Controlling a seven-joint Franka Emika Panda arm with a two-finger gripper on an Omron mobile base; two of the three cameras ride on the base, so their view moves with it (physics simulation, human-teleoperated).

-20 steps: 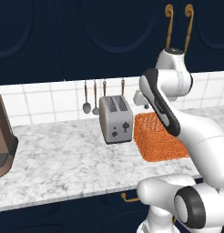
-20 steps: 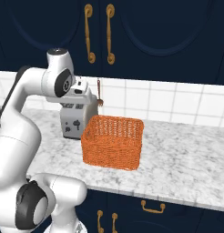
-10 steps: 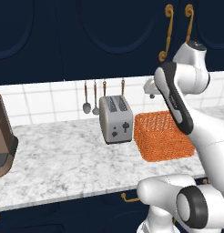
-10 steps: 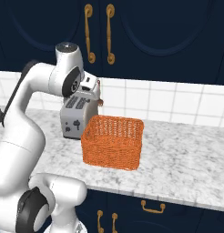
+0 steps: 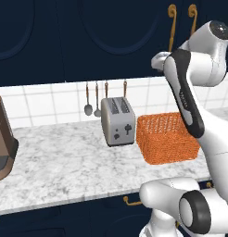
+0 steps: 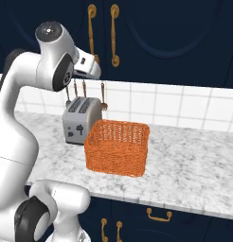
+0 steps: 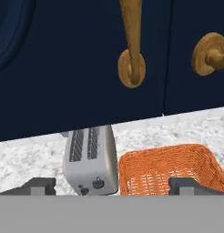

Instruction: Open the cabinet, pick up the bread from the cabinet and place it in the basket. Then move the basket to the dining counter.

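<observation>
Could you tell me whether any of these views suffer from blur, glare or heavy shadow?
Left base view: evenly lit, sharp; the silver toaster casts little shadow. Right base view: the bright orange woven basket is crisp, without glare. Hand view: the curved brass handle looms close, slightly soft, without glare.

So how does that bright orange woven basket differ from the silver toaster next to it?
The orange woven basket is see-through mesh with an open, empty top; the silver toaster is solid metal with two slots and dark knobs. The basket is wider and lower, the toaster narrower and taller. Both stand upright on the marble worktop, close together.
</observation>
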